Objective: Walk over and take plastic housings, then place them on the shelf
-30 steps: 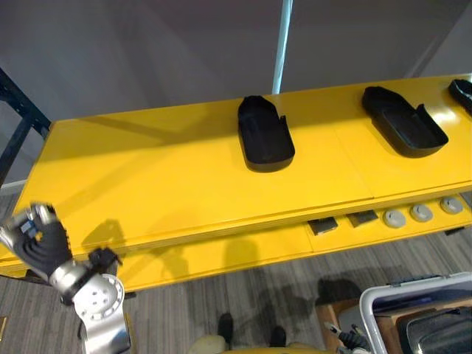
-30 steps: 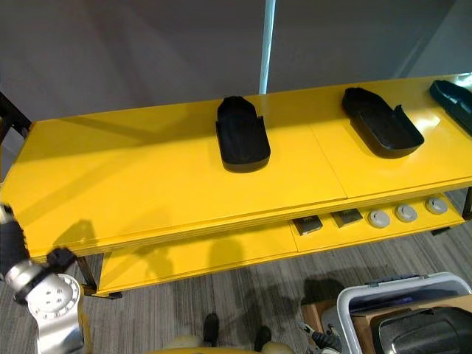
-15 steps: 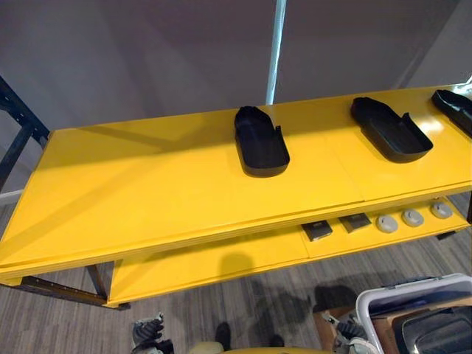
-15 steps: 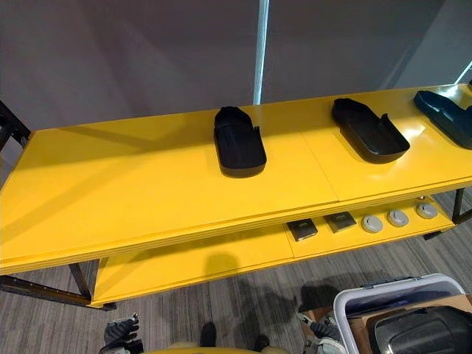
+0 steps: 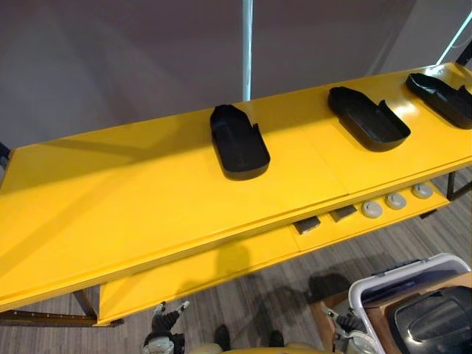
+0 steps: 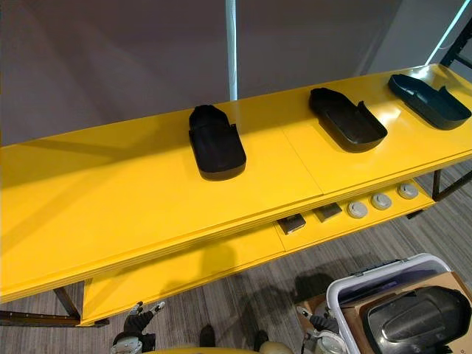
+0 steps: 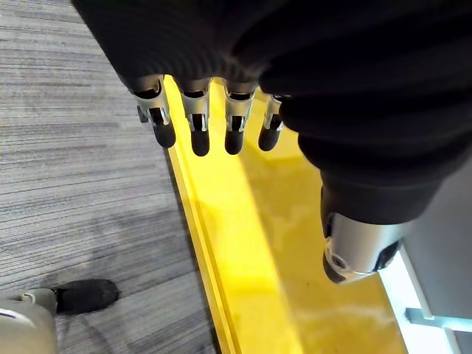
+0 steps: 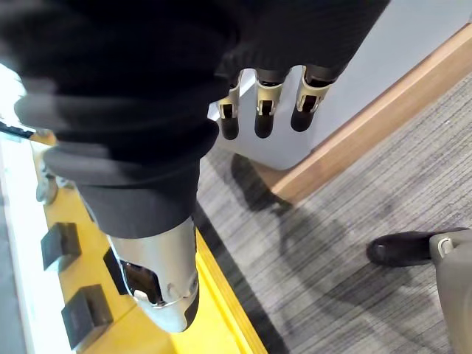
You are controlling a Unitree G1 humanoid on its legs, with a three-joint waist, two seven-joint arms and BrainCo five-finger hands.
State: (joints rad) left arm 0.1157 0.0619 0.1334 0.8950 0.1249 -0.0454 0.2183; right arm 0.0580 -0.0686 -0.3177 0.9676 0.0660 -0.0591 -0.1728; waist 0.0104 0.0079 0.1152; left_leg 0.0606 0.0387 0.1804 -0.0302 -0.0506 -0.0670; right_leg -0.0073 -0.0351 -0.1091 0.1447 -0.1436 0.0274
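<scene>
left hand (image 7: 221, 44) and right hand (image 8: 287, 29) hang empty, fingers (image 7: 199, 136) straight and apart; three black housings (image 5: 238, 142) lie on the yellow shelf (image 5: 110, 199), middle to right, likely light, stiff, slick shells, best gripped by a side wall.

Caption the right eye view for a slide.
Three black plastic housings lie on the yellow shelf; left hand and right hand hang low, open.

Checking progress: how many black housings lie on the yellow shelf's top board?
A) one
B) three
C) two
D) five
B: the left housing, middle housing and right housing lie apart on the shelf.
</scene>
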